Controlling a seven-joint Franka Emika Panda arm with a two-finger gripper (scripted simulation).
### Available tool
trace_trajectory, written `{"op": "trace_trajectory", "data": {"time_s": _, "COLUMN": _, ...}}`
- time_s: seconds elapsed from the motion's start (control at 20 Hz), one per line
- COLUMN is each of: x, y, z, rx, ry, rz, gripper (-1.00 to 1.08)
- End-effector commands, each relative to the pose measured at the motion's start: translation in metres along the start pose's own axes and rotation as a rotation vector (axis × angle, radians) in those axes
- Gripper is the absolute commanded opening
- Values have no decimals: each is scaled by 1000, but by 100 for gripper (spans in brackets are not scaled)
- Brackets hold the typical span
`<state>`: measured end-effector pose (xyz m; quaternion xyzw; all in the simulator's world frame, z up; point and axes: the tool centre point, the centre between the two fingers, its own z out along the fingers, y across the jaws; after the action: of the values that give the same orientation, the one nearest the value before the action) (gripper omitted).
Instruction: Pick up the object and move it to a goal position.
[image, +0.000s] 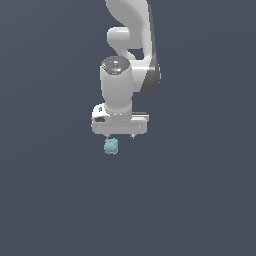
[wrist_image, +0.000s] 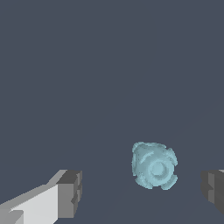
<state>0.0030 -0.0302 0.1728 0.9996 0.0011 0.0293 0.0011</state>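
Blob under gripper, jaws wide, not gripped.

Ext. view: the object (image: 111, 146) sits just below the white gripper (image: 120, 136), nearer its finger on the exterior view's left, w/ arm pointing straight down. Wrist view: object (wrist_image: 154, 165) lies betw. the two fingers (wrist_image: 70, 192), closer to one, clear gap either side, touching neither. Plain dark grey surface (image: 200, 200) all round.

Both renders are evenly and rather dimly lit, a flat slate-grey ground filling each frame with no cast shadows and no glare. The white arm (image: 127, 65) is shaded softly, brighter on the exterior view's left and greyer on its right, so light seems to come from that left side. Edges look coarse and slightly jagged, clearest around the pale blob (wrist_image: 154, 165) in the wrist view; nothing bends at the borders.
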Motion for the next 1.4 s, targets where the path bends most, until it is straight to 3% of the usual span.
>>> {"op": "trace_trajectory", "data": {"time_s": 0.0, "x": -9, "y": 14, "z": 21, "rx": 0, "ry": -16, "rz": 16, "gripper": 100}}
{"op": "trace_trajectory", "data": {"time_s": 0.45, "x": -40, "y": 50, "z": 77, "rx": 0, "ry": -56, "rz": 58, "gripper": 100}}
{"op": "trace_trajectory", "data": {"time_s": 0.85, "x": -42, "y": 52, "z": 85, "rx": 0, "ry": -59, "rz": 60, "gripper": 100}}
{"op": "trace_trajectory", "data": {"time_s": 1.35, "x": -46, "y": 52, "z": 127, "rx": 0, "ry": -59, "rz": 61, "gripper": 100}}
